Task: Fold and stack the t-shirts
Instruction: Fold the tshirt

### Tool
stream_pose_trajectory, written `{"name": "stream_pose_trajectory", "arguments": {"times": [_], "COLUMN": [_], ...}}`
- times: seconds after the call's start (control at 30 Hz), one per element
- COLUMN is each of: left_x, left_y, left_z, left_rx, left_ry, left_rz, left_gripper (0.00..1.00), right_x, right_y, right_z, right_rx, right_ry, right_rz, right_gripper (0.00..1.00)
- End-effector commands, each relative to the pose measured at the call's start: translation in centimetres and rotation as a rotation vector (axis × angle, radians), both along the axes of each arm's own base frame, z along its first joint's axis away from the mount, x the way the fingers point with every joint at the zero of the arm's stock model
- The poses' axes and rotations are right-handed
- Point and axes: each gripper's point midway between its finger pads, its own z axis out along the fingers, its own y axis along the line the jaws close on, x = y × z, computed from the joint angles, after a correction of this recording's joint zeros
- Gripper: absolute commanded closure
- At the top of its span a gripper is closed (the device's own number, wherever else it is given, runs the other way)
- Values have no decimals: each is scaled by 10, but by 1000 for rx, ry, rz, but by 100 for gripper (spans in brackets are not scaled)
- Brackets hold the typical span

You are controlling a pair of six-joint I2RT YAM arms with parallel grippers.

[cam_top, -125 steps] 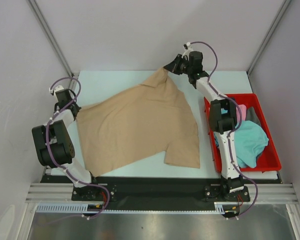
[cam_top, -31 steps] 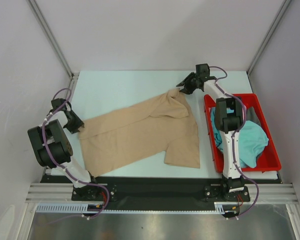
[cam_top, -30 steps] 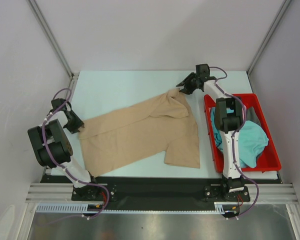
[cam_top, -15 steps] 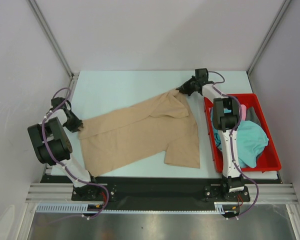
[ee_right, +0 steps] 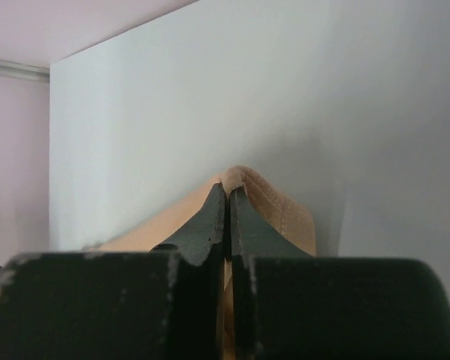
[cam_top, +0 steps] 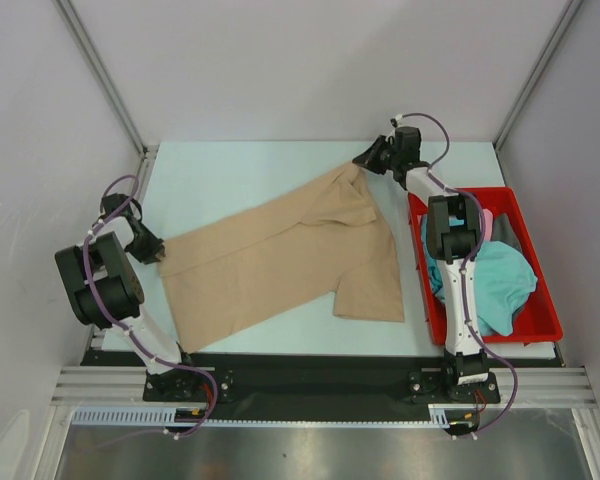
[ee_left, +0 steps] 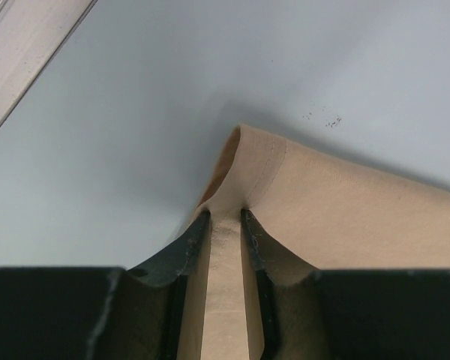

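Top view: the soft tan short-sleeved cloth t-shirt (cam_top: 280,255) lies on the pale table (cam_top: 230,170). Its long axis slants from the left gripper (cam_top: 152,250) up to the right gripper (cam_top: 365,160).
Left wrist: the fingers (ee_left: 187,247) are narrow, pinching a hem fold. The cloth spreads ahead and to their right.
Right wrist: the jaws are nearly closed on a tan edge that pokes just past the tips.
Judgement: each arm holds its own end, so neither is nearer.

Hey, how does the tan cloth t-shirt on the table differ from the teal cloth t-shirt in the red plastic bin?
The tan cloth t-shirt lies spread across the table; the teal cloth t-shirt sits bunched in the red plastic bin. The tan one is pinched at opposite ends by the left gripper and right gripper; nothing grips the teal one. Both are plain cloth.
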Motion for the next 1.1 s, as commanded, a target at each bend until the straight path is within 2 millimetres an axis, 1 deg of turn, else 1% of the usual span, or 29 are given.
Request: {"name": "stream_pose_trajectory", "arguments": {"times": [0.0, 0.07, 0.1, 0.13, 0.17, 0.2, 0.23, 0.3, 0.33, 0.37, 0.4, 0.43, 0.47, 0.5, 0.53, 0.57, 0.63, 0.67, 0.7, 0.73, 0.77, 0.8, 0.83, 0.87, 0.9, 0.93, 0.97, 1.03, 1.07], "left_x": [-3, -4, -4, -5, -4, -4, -4, -2, -1, 1, -2, -2, -2, -6, -8, -15, -23, -31, -33, -36, -41, -45, -46, -49, -44, -43, -39, -28, -21], "left_y": [3, 3, 4, 3, 4, 3, 3, 2, -1, -1, -3, -7, -8, -11, -14, -12, -14, -16, -17, -19, -21, -21, -23, -24, -24, -25, -24, -30, -32], "left_z": [-25, -24, -23, -22, -21, -20, -18, -8, -4, 5, 9, 13, 24, 28, 32, 33, 50, 49, 61, 64, 65, 67, 73, 72, 74, 69, 70, 68, 65], "left_rx": [-9, -4, -1, -1, 2, 1, 1, 2, 2, 15, 18, 21, 35, 36, 40, 64, 88, 91, 105, 107, 107, 110, 118, 121, 123, 116, 115, 73, 53], "left_ry": [33, 36, 34, 32, 26, 26, 23, -3, -13, -31, -30, -34, -58, -58, -66, -59, -95, -88, -127, -136, -136, -137, -160, -161, -188, -179, -183, -198, -206], "left_rz": [43, 45, 46, 42, 44, 44, 45, 46, 40, 36, 33, 21, 12, 8, 0, 9, 15, 18, 18, 18, 14, 17, 16, 5, -5, -12, -26, -61, -68], "left_gripper": [73, 73, 73, 73, 73, 73, 73, 71, 65, 61, 57, 49, 45, 42, 39, 37, 35, 35, 35, 35, 36, 37, 38, 38, 41, 48, 51, 57, 59], "right_x": [26, 31, 33, 36, 39, 41, 43, 48, 50, 46, 46, 46, 40, 37, 33, 24, 11, 0, -8, -18, -31, -39, -49, -63, -70, -77, -85, -99, -112], "right_y": [-25, -33, -37, -43, -45, -47, -49, -57, -60, -62, -66, -73, -78, -84, -92, -94, -95, -97, -90, -88, -83, -78, -66, -63, -59, -52, -48, -37, -29], "right_z": [34, 35, 26, 24, 27, 20, 22, 31, 29, 26, 44, 52, 48, 53, 72, 71, 90, 92, 96, 93, 112, 114, 121, 118, 118, 114, 105, 104, 92], "right_rx": [-80, -71, -63, -60, -58, -60, -64, -78, -96, -111, -116, -132, -149, -168, -190, -205, -225, -244, -253, -264, -267, -272, -269, -268, -269, -270, -266, -252, -268], "right_ry": [-201, -214, -195, -196, -206, -195, -199, -190, -179, -138, -155, -150, -93, -73, -76, -30, -11, 25, 37, 63, 56, 60, 54, 66, 66, 77, 102, 124, 166], "right_rz": [2, -3, -13, -19, -23, -28, -30, -47, -57, -60, -71, -100, -121, -147, -188, -191, -210, -211, -201, -193, -182, -168, -145, -134, -124, -108, -84, -20, 18], "right_gripper": [100, 100, 100, 100, 100, 97, 93, 80, 74, 59, 53, 49, 41, 39, 38, 38, 36, 34, 34, 34, 34, 34, 34, 34, 35, 37, 44, 49, 53]}}
